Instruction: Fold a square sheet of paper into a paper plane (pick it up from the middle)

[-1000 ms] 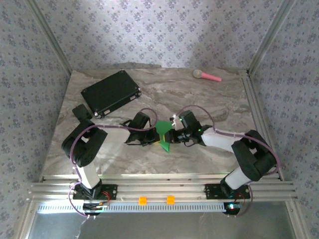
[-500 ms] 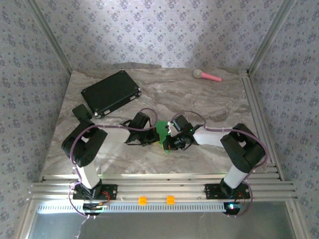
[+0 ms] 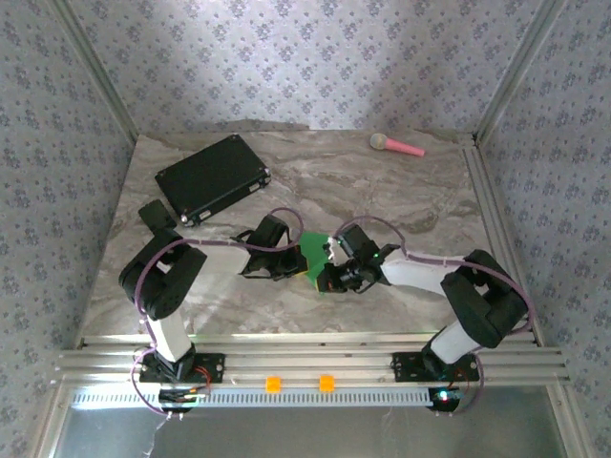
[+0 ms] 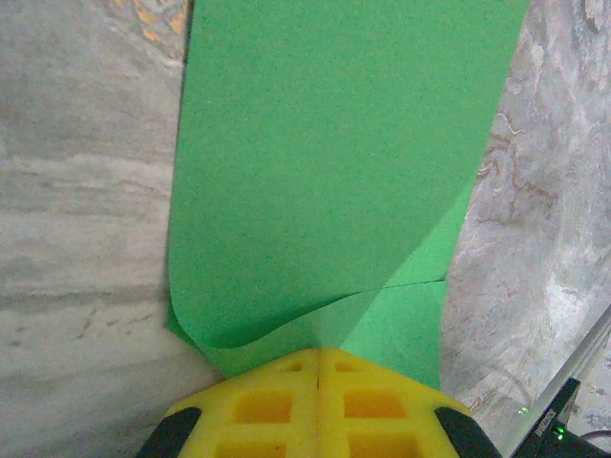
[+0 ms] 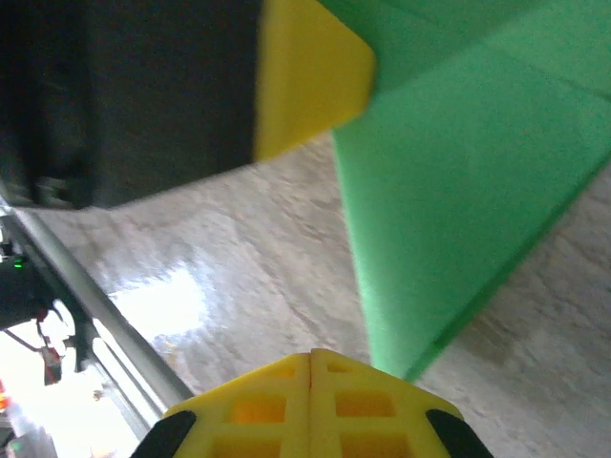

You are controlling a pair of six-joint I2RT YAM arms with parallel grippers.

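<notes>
Landmark for all positions: black case [image 3: 212,176], lying on the far left part of the marble worktop [image 3: 382,186].

- Nearest: both arms reach in from the near edge and meet nearer than the case and to its right.
- Left pincer [image 4: 317,355]: clenched, its yellow fingers pressed flat together. The tips sit on the near edge of the green sheet of paper [image 4: 334,172]. Cannot tell whether the paper is nipped between them or just pressed down.
- Right pincer [image 5: 311,359]: also clenched, nothing seen between its fingers. The tips are just beside a pointed corner of the sheet; contact cannot be told.
- Green sheet: on the worktop between the two pincers, nearer than the case and right of it. Partly folded: one flap lies over a lower layer, and its edge by the left pincer curls up off the stone.
- Small black block [image 3: 156,215]: just nearer than the case's left end.
- Farthest: pink-handled toy [image 3: 398,145], well right of the case, near the back edge.
</notes>
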